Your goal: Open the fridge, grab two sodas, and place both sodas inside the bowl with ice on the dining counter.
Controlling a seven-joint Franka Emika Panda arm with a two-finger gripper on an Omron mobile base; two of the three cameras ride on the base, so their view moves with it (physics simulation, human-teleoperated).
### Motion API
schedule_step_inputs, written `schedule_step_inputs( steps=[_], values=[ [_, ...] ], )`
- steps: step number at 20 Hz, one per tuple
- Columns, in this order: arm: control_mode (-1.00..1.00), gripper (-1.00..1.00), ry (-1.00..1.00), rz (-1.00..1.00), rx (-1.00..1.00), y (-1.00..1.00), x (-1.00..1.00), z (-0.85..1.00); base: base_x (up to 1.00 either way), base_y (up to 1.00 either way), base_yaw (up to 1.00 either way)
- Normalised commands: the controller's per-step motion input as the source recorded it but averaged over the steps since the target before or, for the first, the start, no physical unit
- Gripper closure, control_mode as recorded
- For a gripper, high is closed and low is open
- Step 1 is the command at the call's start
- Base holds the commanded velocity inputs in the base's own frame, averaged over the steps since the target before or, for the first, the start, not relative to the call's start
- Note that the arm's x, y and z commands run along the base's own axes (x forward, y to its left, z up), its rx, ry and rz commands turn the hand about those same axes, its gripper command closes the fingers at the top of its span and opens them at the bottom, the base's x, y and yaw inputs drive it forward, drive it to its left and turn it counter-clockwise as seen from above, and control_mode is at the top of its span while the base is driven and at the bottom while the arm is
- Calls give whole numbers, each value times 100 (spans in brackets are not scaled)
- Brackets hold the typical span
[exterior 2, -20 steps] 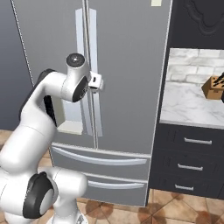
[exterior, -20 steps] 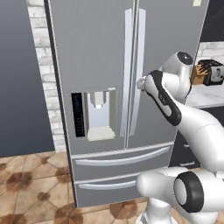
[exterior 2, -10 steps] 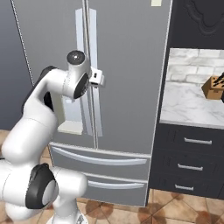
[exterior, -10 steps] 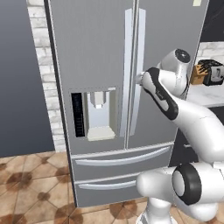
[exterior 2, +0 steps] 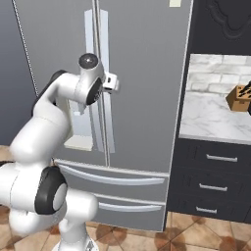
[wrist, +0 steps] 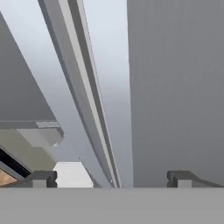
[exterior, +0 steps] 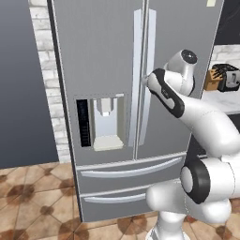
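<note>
The grey fridge (exterior: 108, 47) stands with both doors closed, its two long handles (exterior: 151, 70) side by side at the centre seam. My gripper (exterior: 145, 80) is at mid-height right in front of the handles (exterior 2: 104, 39), at the seam. In the hand view the door (wrist: 175, 87) and the handle bars (wrist: 87, 100) are very close, and the gripper (wrist: 111, 179) stands open with its two dark fingertips (wrist: 43, 178) wide apart and nothing between them. The sodas are hidden behind the closed doors. The bowl and the dining counter are out of view.
The dispenser recess (exterior: 108, 122) is in the left door, with two drawers (exterior: 126, 171) below. Right of the fridge a light counter holds a knife block (exterior 2: 240, 98) and a toaster (exterior: 232, 77) over dark drawers (exterior 2: 211, 181). A dark panel (exterior: 23, 93) flanks the left.
The hand has moved a little up and forward, closer to the handles at the door seam. The jaws have stayed open and the doors have stayed closed.
</note>
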Motion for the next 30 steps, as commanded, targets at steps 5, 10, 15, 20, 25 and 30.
schedule_step_inputs(
  steps=[5, 10, 15, 20, 25, 30],
  values=[
    [-100, -100, -2, -1, -3, 0, 30, 0, 0, 0, 0],
    [-100, -100, 0, -2, -6, 0, 29, 0, 0, 0, 0],
    [-100, -100, 0, 0, -1, 0, 32, 0, 0, 0, 0],
    [-100, -100, -5, 0, 0, -12, 25, 0, 0, 0, 0],
    [-100, -100, -5, 0, 0, -11, 23, 0, 0, 0, 0],
    [-100, -100, -2, 0, 0, 0, 27, 0, 0, 0, 0]
  ],
)
